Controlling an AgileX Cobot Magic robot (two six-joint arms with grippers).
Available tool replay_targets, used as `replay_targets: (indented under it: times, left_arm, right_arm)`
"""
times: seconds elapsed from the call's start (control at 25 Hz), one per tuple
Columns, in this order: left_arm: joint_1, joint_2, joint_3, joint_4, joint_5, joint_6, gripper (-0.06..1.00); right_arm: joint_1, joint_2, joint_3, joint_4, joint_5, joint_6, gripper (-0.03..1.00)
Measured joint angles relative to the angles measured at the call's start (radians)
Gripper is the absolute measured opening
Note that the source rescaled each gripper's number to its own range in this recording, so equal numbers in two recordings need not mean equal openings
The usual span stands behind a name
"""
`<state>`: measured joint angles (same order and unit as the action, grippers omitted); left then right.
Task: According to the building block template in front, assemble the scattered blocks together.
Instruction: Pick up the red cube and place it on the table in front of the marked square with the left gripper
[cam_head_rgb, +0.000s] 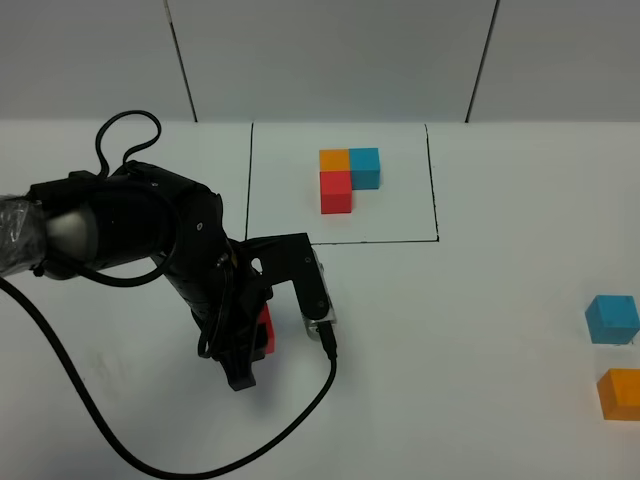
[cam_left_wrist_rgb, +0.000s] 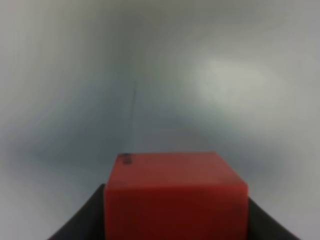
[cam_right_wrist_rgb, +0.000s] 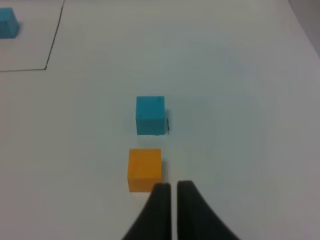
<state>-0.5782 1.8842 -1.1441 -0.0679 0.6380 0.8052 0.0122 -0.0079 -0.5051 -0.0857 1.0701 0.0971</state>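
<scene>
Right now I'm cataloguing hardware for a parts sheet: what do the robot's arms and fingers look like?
The left arm is glossy black with a grey cylindrical link under clear wrap, a silver wrist bracket and a looping black cable. The left arm's fingers are black wedges; the right arm's fingers are black, tapering blades.

red cube (cam_head_rgb: 267, 331): only a sliver shows past the left arm (cam_head_rgb: 190, 265). left wrist view cuts off its lower part, and the table (cam_left_wrist_rgb: 225, 85) behind is blurred. orange cube (cam_head_rgb: 622, 393) clipped by the frame edge. right hand (cam_right_wrist_rgb: 173, 192): base cut off.
</scene>
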Motion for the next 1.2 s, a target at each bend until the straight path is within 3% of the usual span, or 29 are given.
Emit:
replay_targets:
  times: [0.36,1.2]
  left_arm:
    - [-0.016,0.012,-0.011,-0.014,-0.105,0.041,0.50]
    - [-0.049,0.137,-0.080,-0.031,-0.133,0.081,0.50]
  right_arm:
    - [0.000,0.000,0.000,0.000,0.000,0.000,0.00]
    - [0.000,0.000,0.000,0.000,0.000,0.000,0.00]
